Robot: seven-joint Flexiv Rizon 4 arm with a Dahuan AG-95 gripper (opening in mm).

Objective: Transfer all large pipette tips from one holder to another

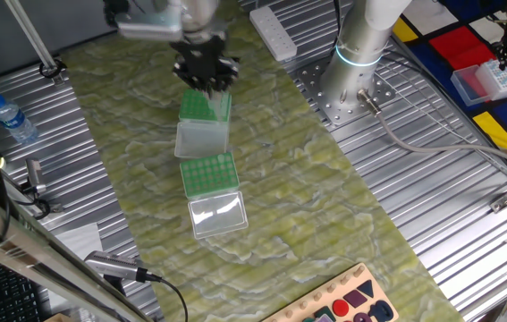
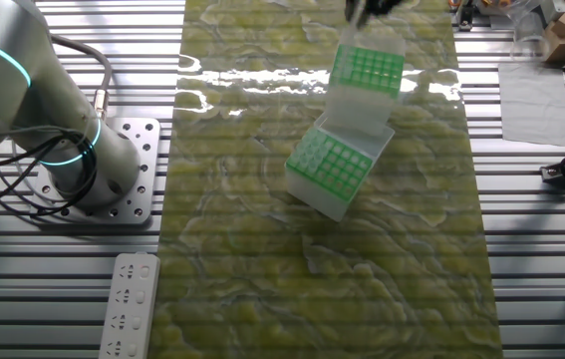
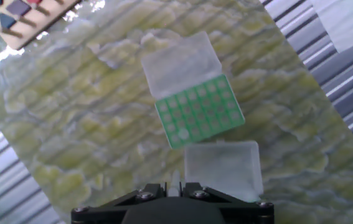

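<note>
Two green-topped holders stand with lids open on the yellow-green mat. My gripper [image 1: 207, 87] hangs over the far holder [image 1: 205, 106], just above its green top. In the other fixed view only its dark fingers [image 2: 370, 6] show, above that holder [image 2: 368, 68]. In the hand view the two fingertips stand close together around a whitish large pipette tip [image 3: 174, 186]. Ahead of them lie the far holder's clear lid [image 3: 221, 167] and the near holder [image 3: 200, 111]. I cannot tell whether any holes in the near holder [image 1: 208, 173] hold tips.
The arm's base [image 1: 360, 54] is bolted to the ribbed metal table right of the mat. A white power strip [image 1: 274, 34] lies at the back, a water bottle [image 1: 8, 116] at the left, and a wooden shape board [image 1: 342, 304] at the front edge. A second arm's rack [image 1: 488, 82] sits far right.
</note>
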